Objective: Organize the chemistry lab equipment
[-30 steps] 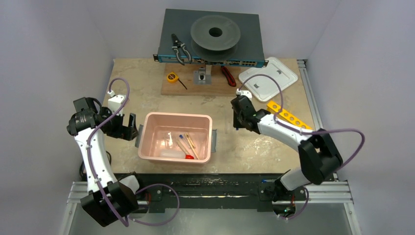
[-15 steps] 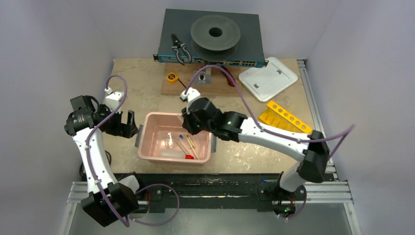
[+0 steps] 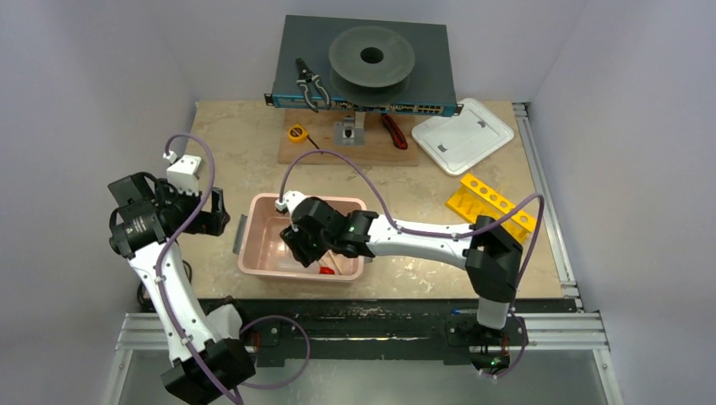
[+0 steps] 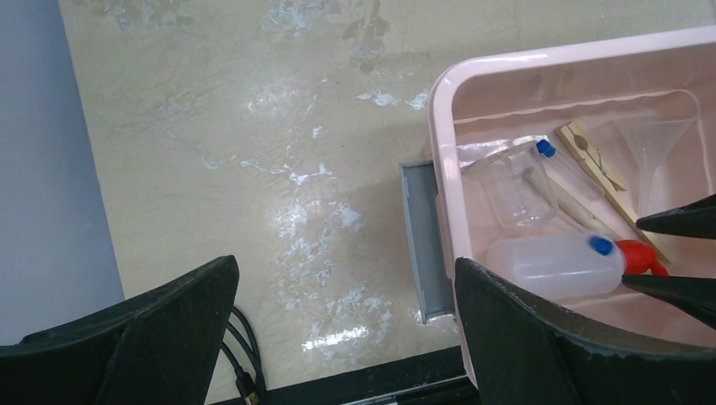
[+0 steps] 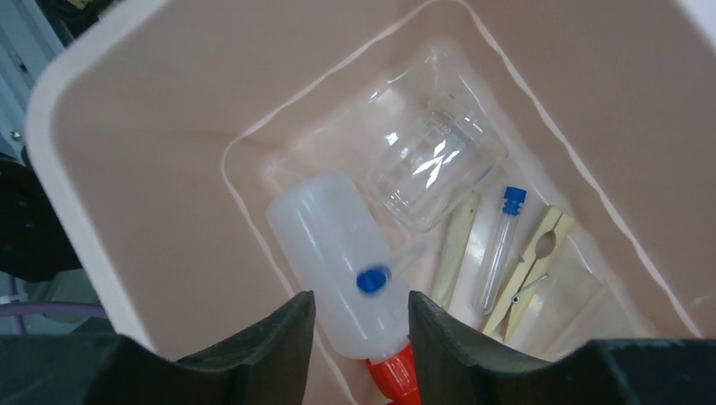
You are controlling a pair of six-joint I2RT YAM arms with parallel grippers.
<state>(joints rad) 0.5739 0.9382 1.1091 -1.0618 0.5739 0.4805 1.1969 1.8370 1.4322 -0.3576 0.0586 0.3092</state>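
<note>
Tub of pink plastic [image 3: 251, 232] sits in the top view, with the right gripper [image 3: 302, 251] down inside it and the left gripper [image 3: 221, 211] just beside it. Left wrist view: the left gripper is spread wide, holding nothing. Right wrist view: a white squeeze bottle with a red cap [image 5: 333, 245], a clear round dish [image 5: 435, 164], a thin blue-capped tube [image 5: 498, 245] and wooden sticks [image 5: 528, 257] lie in the tub. The right gripper is spread too, by the cap.

Plain pale grey-white walls [image 3: 84, 76] close in the beige stone-patterned desk [image 3: 236, 143] on 3 sides. A silver metal rail frame [image 3: 557, 336] runs along its near edge.
</note>
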